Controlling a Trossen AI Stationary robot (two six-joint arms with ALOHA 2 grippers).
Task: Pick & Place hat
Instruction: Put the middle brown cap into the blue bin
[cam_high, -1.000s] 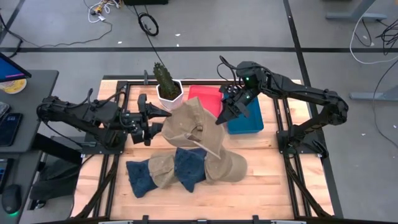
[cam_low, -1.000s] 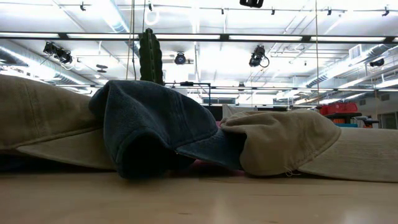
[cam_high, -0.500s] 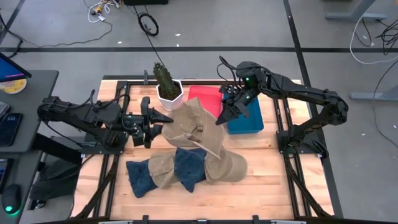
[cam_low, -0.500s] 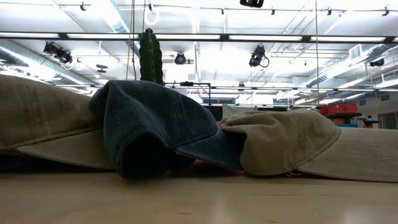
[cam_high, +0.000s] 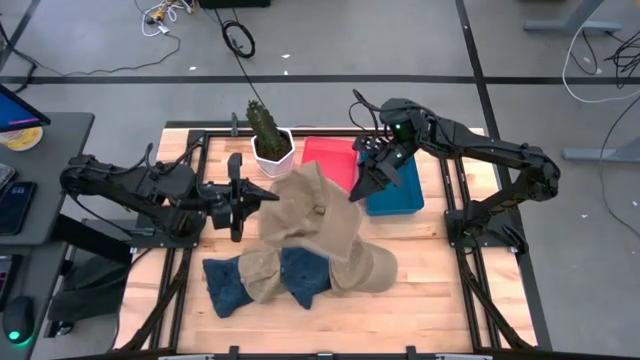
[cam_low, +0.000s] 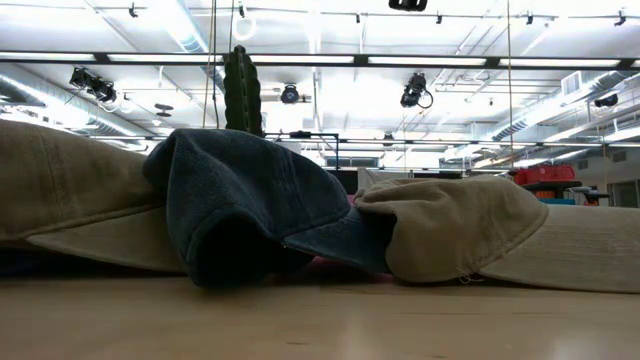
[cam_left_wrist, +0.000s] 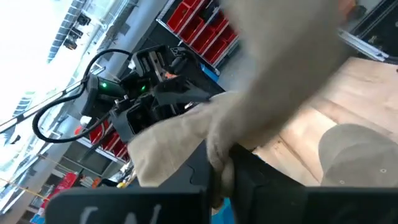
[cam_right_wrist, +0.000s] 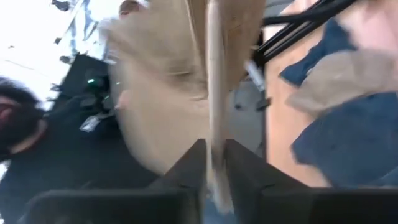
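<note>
A tan hat (cam_high: 308, 215) hangs above the table's middle, between my two grippers. My left gripper (cam_high: 262, 197) reaches in from the table's left and is shut on the hat's left side. My right gripper (cam_high: 355, 191) comes from the far right and is opening on the hat's right side. Below and nearer lies a pile of hats (cam_high: 300, 272), both blue and tan. In the low view these appear as a blue hat (cam_low: 250, 210) between tan hats (cam_low: 470, 230); neither gripper is in that view. My left gripper pinches a bunch of tan cloth (cam_left_wrist: 214, 146) at the hat's left edge between its two fingers, coming in level from the table's left. The hat is clear of the table there. My right gripper has the hat's thin brim edge (cam_right_wrist: 216, 124) between its two fingers (cam_right_wrist: 196, 174), coming from the far right and slanting down. The rest of the hat hangs beyond the fingers, toward the left arm.
A cactus in a white pot (cam_high: 270, 142) stands at the far side, just behind the hat. A red bin (cam_high: 335, 158) sits at the far middle and a blue bin (cam_high: 398, 192) right of it, under the right arm. Bare wood (cam_high: 430, 290) shows at the near right.
My left gripper has turned a little and shut on the hat's left edge. The hat, spread flat between the arms a second ago, has sagged and now hangs lower over the pile.
</note>
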